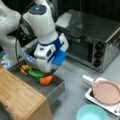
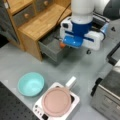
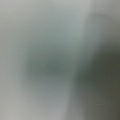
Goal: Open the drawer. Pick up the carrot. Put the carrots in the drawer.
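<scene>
Inside the drawer, pulled open from the wooden-topped cabinet: the carrot, orange, lying just beside a long green vegetable and a yellow item. Directly over it, nearly touching from above: the gripper (white and blue wrist, jaws open). In a front view, only a sliver of the carrot peeking past the gripper at the drawer. Nothing but grey blur in the wrist view.
</scene>
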Robot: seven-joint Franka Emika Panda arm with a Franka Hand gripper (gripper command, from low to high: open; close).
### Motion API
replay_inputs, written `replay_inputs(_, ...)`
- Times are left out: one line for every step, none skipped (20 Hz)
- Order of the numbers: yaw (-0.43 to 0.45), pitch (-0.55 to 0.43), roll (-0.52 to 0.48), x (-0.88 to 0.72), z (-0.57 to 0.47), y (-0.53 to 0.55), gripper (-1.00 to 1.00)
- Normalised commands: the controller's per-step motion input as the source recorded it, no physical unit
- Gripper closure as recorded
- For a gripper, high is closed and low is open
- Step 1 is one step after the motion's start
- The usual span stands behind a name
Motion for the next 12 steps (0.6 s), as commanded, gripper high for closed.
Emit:
replay_inputs(0.025, 0.089, -0.032, 0.23, 0.06, -0.13, -1.00)
replay_inputs(0.037, 0.086, -0.030, 0.24, 0.06, -0.14, -1.00)
replay_inputs(0.048, 0.087, -0.030, 0.24, 0.07, -0.15, -1.00)
replay_inputs(0.057, 0.086, -0.031, 0.23, 0.07, -0.16, -1.00)
replay_inputs(0.066, 0.089, -0.033, 0.23, 0.08, -0.17, -1.00)
replay_inputs(0.076, 0.089, -0.035, 0.22, 0.09, -0.18, -1.00)
replay_inputs(0.085, 0.089, -0.036, 0.21, 0.09, -0.18, -1.00)
replay_inputs(0.095, 0.089, -0.036, 0.20, 0.09, -0.18, -1.00)
replay_inputs(0.105, 0.089, -0.038, 0.20, 0.08, -0.19, -1.00)
replay_inputs(0.115, 0.092, -0.040, 0.20, 0.08, -0.19, -1.00)
replay_inputs(0.124, 0.094, -0.042, 0.20, 0.08, -0.20, -1.00)
replay_inputs(0.131, 0.095, -0.043, 0.21, 0.08, -0.21, -1.00)
